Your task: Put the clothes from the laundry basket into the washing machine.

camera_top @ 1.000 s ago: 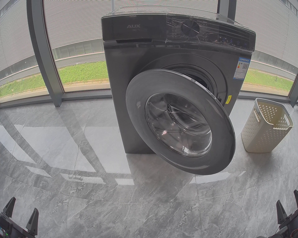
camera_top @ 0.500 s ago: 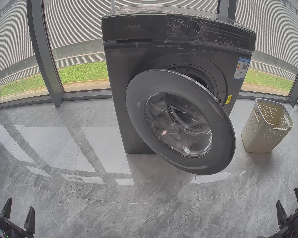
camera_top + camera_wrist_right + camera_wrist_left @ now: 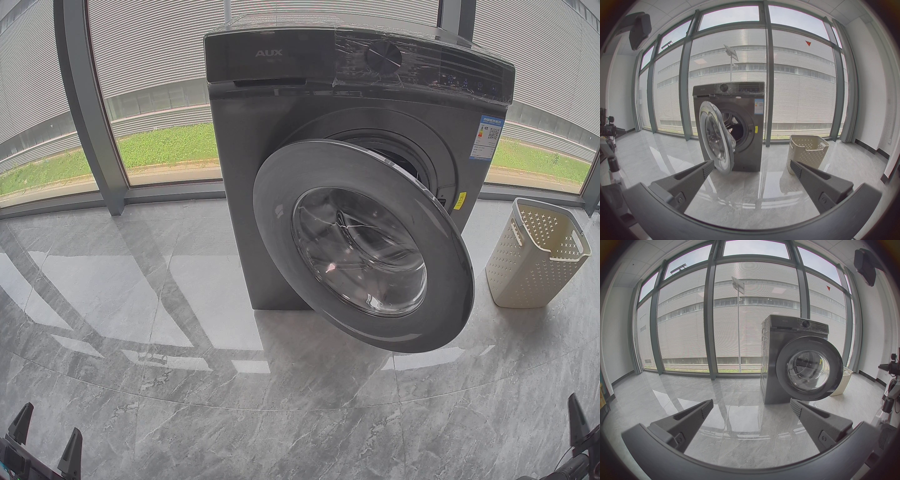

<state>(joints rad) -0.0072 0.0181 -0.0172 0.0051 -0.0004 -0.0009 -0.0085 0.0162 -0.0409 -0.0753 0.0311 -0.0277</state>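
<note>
Both grippers hang low over the glossy grey marble-patterned floor [image 3: 156, 281], each with its two black, pointed fingers spread wide and nothing between them. Well ahead of the left gripper [image 3: 751, 404] stands the dark grey front-loading washing machine [image 3: 250, 187]. Its round grey door with a glass porthole [image 3: 362, 244] is swung out towards the fingers [image 3: 690, 415] and is well apart from their tips. Ahead of the right gripper [image 3: 751, 164], the open mouth of the drum shows as a dark hollow behind the door. What lies inside it cannot be told. The cream perforated plastic laundry basket [image 3: 534, 262] sits upright on the floor just beside the machine's right side. It is far beyond the right fingers [image 3: 818, 181] and much farther from the left ones. From the head view its inner walls and rim are visible. Behind the machine and basket, beyond both sets of fingers, rise tall windows in dark metal frames [image 3: 94, 125].
</note>
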